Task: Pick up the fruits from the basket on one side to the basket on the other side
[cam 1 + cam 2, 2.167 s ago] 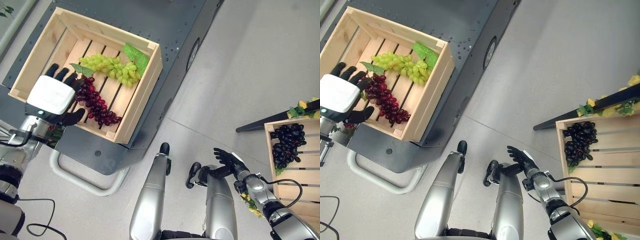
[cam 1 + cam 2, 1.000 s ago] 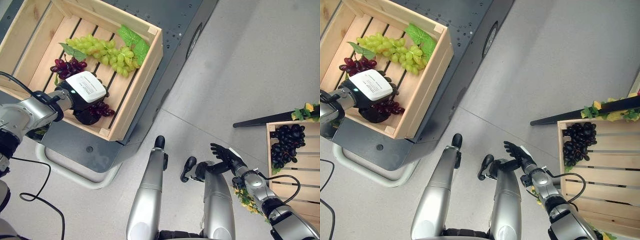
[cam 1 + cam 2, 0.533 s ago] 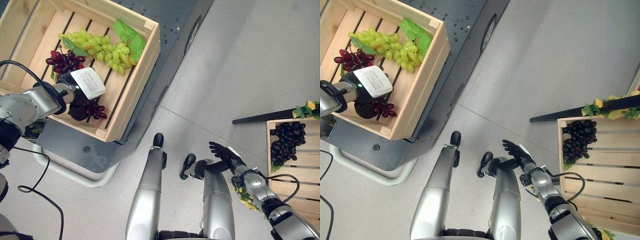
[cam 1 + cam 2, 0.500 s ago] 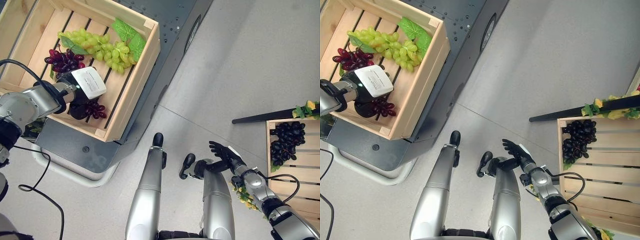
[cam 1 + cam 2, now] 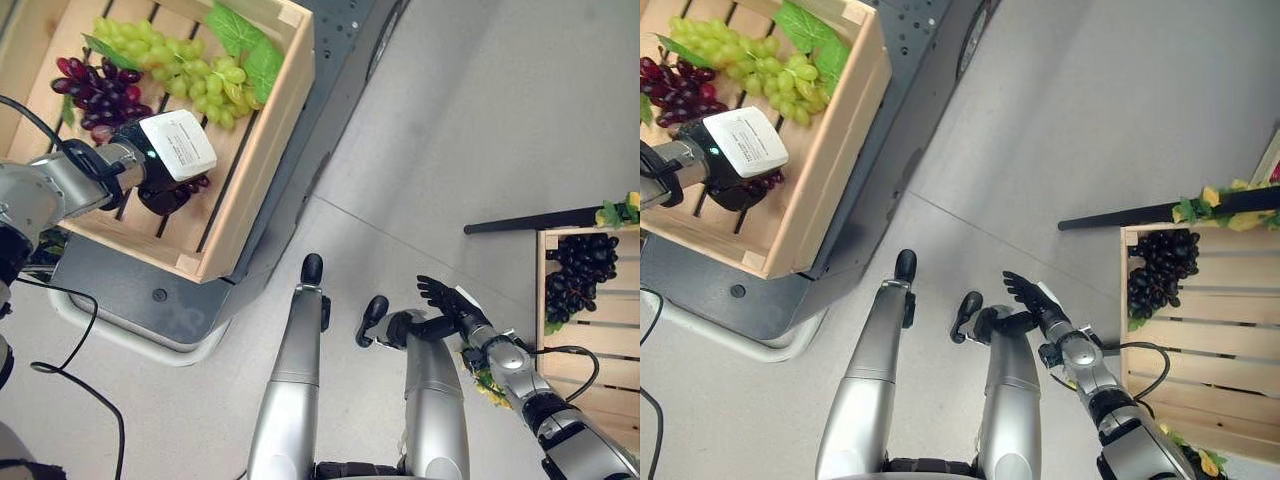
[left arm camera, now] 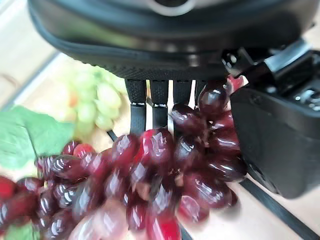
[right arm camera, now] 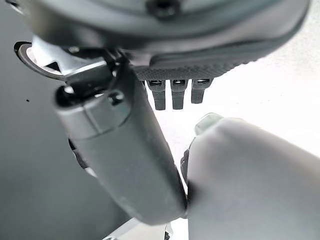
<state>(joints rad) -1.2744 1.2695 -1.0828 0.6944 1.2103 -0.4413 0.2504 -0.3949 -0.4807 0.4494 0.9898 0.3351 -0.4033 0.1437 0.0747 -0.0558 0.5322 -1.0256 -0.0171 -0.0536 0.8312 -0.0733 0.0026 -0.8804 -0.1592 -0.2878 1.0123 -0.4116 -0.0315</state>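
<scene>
Left hand (image 5: 165, 165) closing on red grapes (image 5: 98, 95) in left crate (image 5: 262, 150).
Green grapes (image 5: 185, 62) crowd the far edge; right hand (image 5: 452, 305) loose-fingered, near black grapes (image 5: 573, 278).

A dark grey metal cart (image 5: 345, 60), its top dotted with small holes, stands on a pale grey tiled floor (image 5: 480, 110). A light grey tubular frame (image 5: 120, 335) curves round the cart's base. A thin black bar (image 5: 530, 219) juts out over the floor, well apart from the cart.
</scene>
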